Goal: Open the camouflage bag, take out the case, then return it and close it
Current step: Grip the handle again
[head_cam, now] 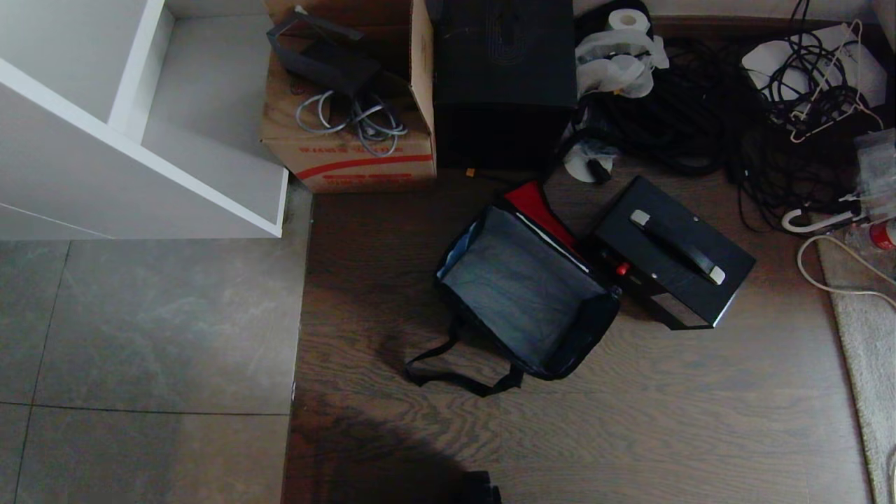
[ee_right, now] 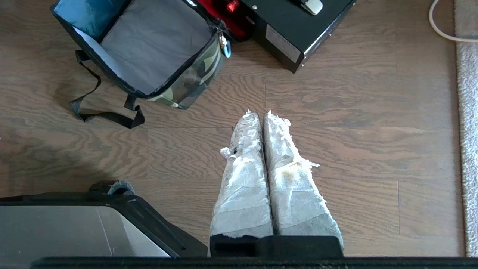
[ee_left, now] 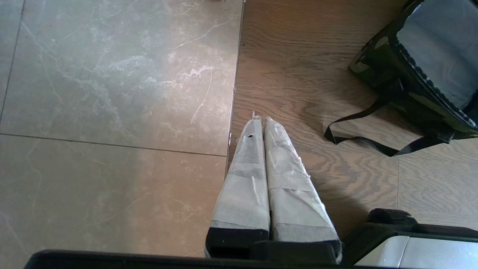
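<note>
At the far left stands a white shelf unit (head_cam: 140, 119) on grey floor tiles (head_cam: 147, 329); the rest of the floor is dark wood planking (head_cam: 630, 420). Next along, against the back, a brown cardboard carton (head_cam: 350, 150) holds grey cables and a dark object. Beside it stands a tall plain black box (head_cam: 502, 77).

In the middle of the wood floor sits the camouflage bag (head_cam: 521, 290), open at the top, grey lining exposed and nothing visible inside. Its red inner lid panel (head_cam: 535, 206) is folded back toward the case. The black shoulder strap (head_cam: 448, 367) trails loose on the floor on the near side.

Just to the right of the bag, on the floor and outside it, lies the case (head_cam: 672, 252), black, flat handle uppermost, a small red spot on the side facing the bag. The two stand very close; contact cannot be confirmed.

Behind and to the right: a paper roll (head_cam: 626, 21), a heap of black cables (head_cam: 700, 112), and a pale rug (head_cam: 864, 315) at the edge.

Neither arm shows in the head view. The left gripper (ee_left: 260, 119) hangs over the seam between tile and wood, tape-wrapped fingers pressed together, holding nothing, well apart from the bag. The right gripper (ee_right: 259, 113) hangs over bare planks near the bag and case, fingers likewise pressed together and empty.
</note>
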You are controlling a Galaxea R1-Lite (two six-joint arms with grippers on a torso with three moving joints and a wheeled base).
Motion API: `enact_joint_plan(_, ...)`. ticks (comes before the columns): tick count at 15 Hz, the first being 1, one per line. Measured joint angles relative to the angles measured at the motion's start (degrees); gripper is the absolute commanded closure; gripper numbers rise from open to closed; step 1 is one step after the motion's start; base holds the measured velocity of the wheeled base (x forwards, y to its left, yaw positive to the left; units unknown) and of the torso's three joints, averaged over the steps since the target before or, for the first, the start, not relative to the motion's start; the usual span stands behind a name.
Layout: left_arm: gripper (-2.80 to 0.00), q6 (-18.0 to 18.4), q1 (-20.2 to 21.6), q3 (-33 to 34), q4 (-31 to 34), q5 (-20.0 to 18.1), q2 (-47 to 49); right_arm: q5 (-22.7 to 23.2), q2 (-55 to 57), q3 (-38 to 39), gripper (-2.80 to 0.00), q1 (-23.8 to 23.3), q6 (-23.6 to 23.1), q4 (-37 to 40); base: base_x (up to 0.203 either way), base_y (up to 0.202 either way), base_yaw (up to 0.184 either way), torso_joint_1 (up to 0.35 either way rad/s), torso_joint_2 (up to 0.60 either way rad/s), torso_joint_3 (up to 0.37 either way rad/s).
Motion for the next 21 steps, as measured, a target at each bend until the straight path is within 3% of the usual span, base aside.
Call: enact_joint_plan(21,0.0,0.0,0.0,0.0,0.0,0.0,0.0,0.0,0.0,0.0,0.0,0.0,0.0,0.0,0.0,0.0,0.0,0.0,0.0,0.0)
